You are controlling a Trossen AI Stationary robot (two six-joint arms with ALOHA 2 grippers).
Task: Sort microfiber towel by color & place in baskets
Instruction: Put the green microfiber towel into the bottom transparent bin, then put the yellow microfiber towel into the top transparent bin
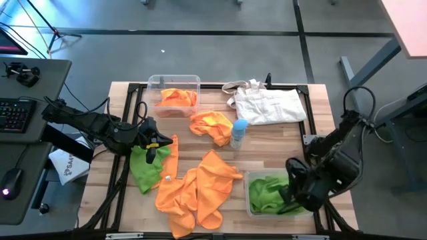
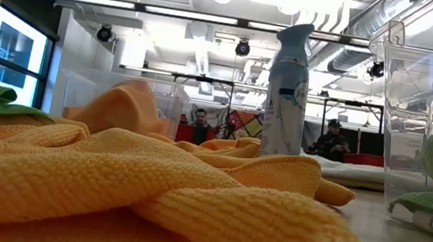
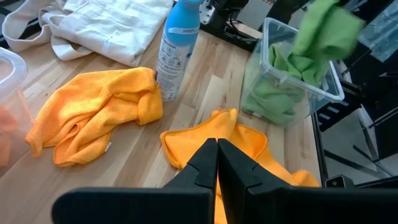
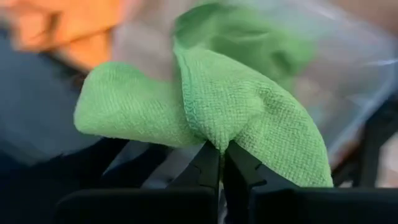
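My right gripper (image 4: 221, 146) is shut on a green microfiber towel (image 4: 217, 99) above the near-right basket (image 1: 248, 193), which holds more green towels (image 1: 267, 192). The far basket (image 1: 175, 83) holds an orange towel (image 1: 177, 99). One orange towel (image 1: 212, 127) lies mid-table, and a larger orange heap (image 1: 197, 190) lies near the front edge. Another green towel (image 1: 145, 168) lies flat at the left. My left gripper (image 1: 157, 143) hangs shut above that towel's far edge, with nothing between its fingers (image 3: 208, 158). My right gripper pinches a bunched fold of the green towel (image 4: 219, 138) between its two fingers, coming from above and pointing steeply down. The cloth spreads out to both sides of the fingertips. In the left wrist view the towel (image 3: 323, 31) is raised above the basket's rim (image 3: 298, 81).
A light-blue bottle (image 1: 239, 132) stands upright mid-table beside the orange towel. A white tote bag (image 1: 267, 103) lies at the far right. A desk with a keyboard (image 1: 17, 113) stands beyond the table's left edge. Bare wood shows between the bottle and the near-right basket.
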